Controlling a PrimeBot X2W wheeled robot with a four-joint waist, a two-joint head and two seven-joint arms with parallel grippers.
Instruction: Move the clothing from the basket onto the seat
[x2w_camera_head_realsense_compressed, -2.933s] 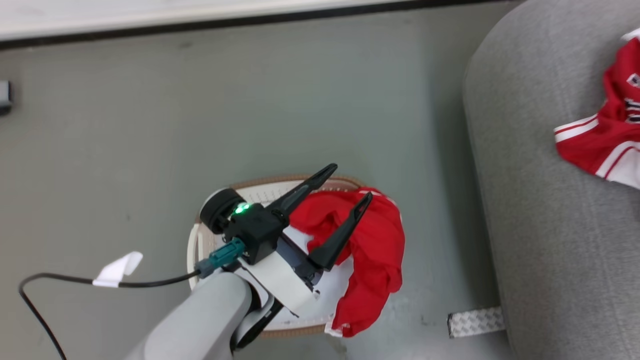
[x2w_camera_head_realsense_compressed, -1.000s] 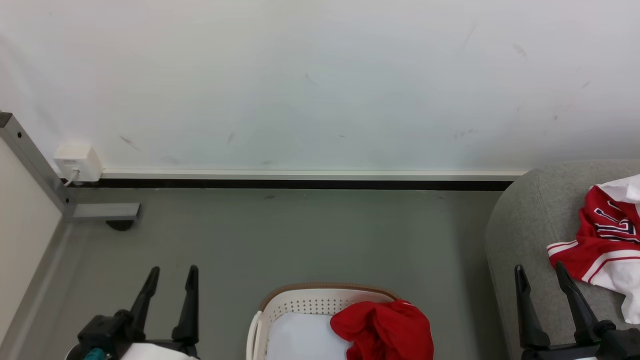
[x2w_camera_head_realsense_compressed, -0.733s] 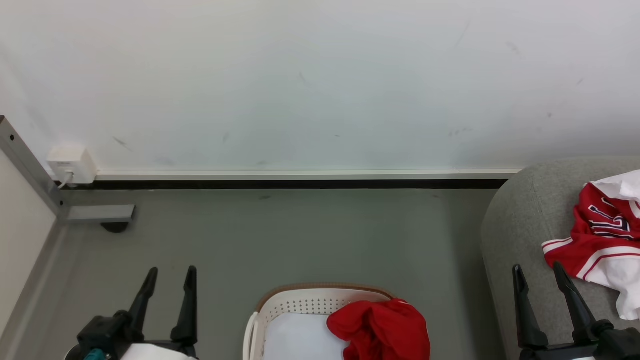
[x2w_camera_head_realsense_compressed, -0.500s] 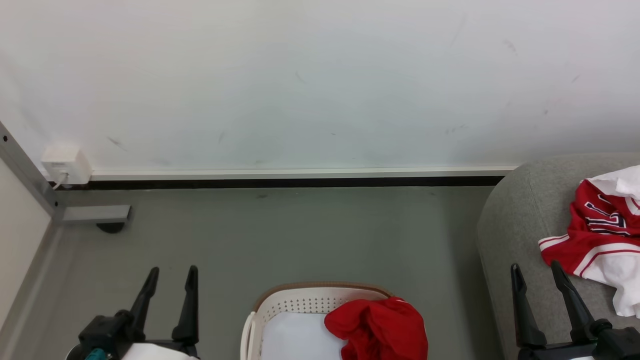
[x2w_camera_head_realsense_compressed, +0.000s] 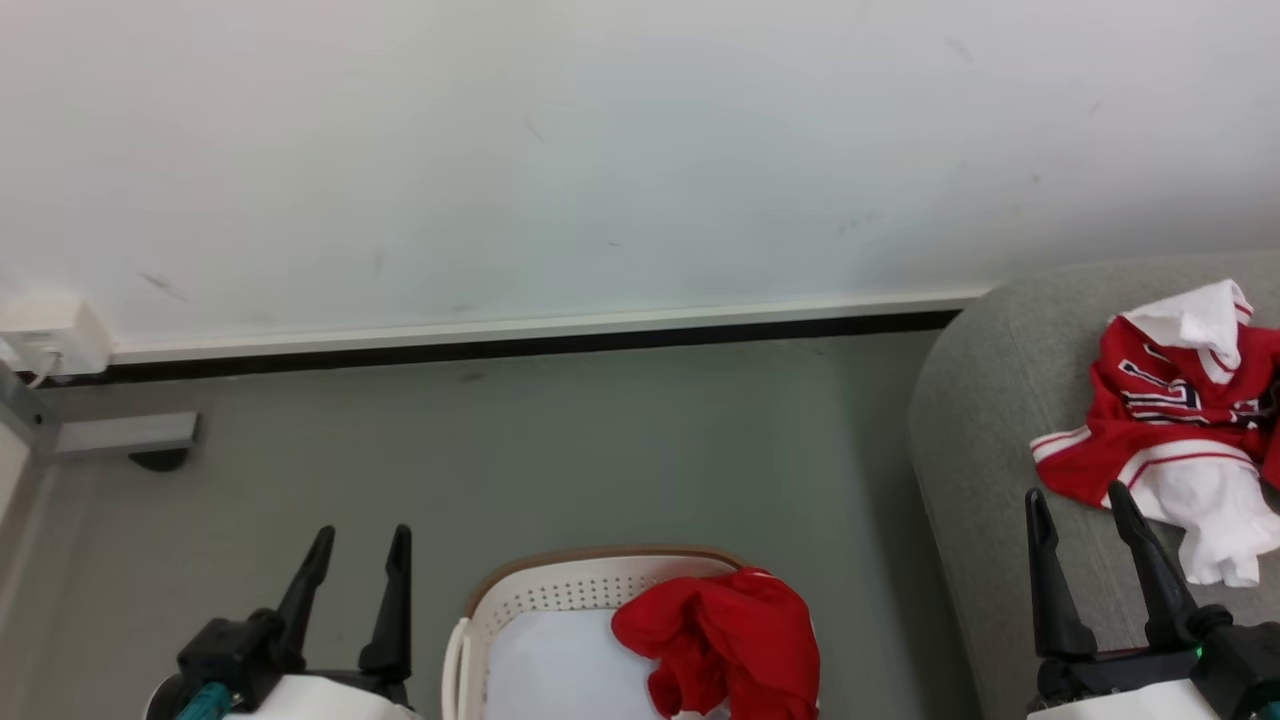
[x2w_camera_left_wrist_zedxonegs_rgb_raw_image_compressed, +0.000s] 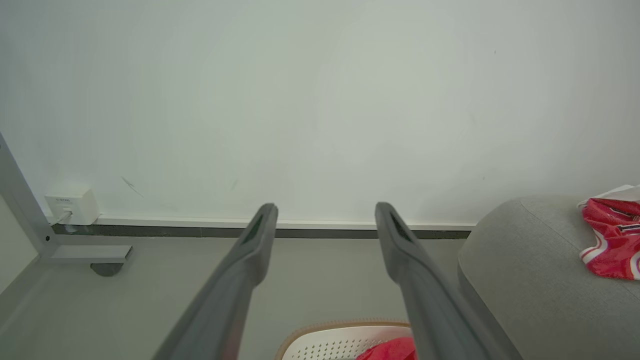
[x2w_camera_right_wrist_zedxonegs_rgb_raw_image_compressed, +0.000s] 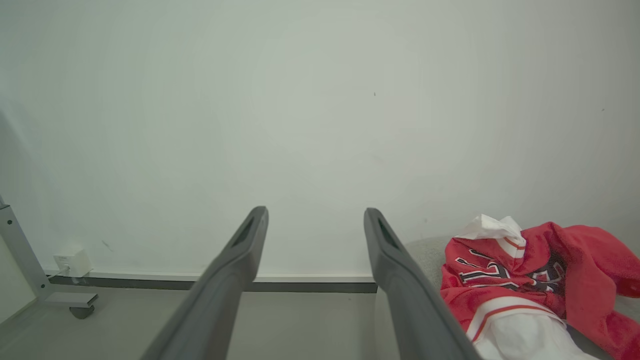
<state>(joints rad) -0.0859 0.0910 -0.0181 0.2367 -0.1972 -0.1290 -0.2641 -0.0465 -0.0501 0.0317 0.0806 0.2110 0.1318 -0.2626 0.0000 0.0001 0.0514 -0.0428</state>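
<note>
Nearest in the head view, the left gripper (x2w_camera_head_realsense_compressed: 362, 532) rises at the lower left and the right gripper (x2w_camera_head_realsense_compressed: 1075, 492) at the lower right. Each has its two long dark fingers spread apart with nothing between them, so both are open and empty. The left one stands over the bare grey floor (x2w_camera_head_realsense_compressed: 560, 440). The right one stands in front of the grey sofa (x2w_camera_head_realsense_compressed: 985, 420), its fingertips just short of the jersey.

Between the two grippers, at the bottom edge, sits the cream-white laundry basket (x2w_camera_head_realsense_compressed: 560, 592), with a perforated wall, a tan-brown rim and a pale base. A plain red garment (x2w_camera_head_realsense_compressed: 725, 640) lies bunched in its right half and spills over the right side of the rim. The left half of the base is bare.

Further back on the right, the red jersey (x2w_camera_head_realsense_compressed: 1150, 425) lies crumpled on the sofa's seat, well apart from the basket. It has white stripes along its hem, and its white lining is turned out at the top and the bottom. Black-and-white numerals cross its chest, but the folds break them up and they cannot be read in any view.

On the far left a grey metal foot (x2w_camera_head_realsense_compressed: 125, 434) rests on the floor by the wall. Above it a small white wall box (x2w_camera_head_realsense_compressed: 50, 335) has a cable, and in the left wrist view it carries a tiny label too small to read. A black-and-white skirting strip (x2w_camera_head_realsense_compressed: 520, 338) runs along the foot of the plain white wall (x2w_camera_head_realsense_compressed: 600, 150), which is faintly scuffed.
</note>
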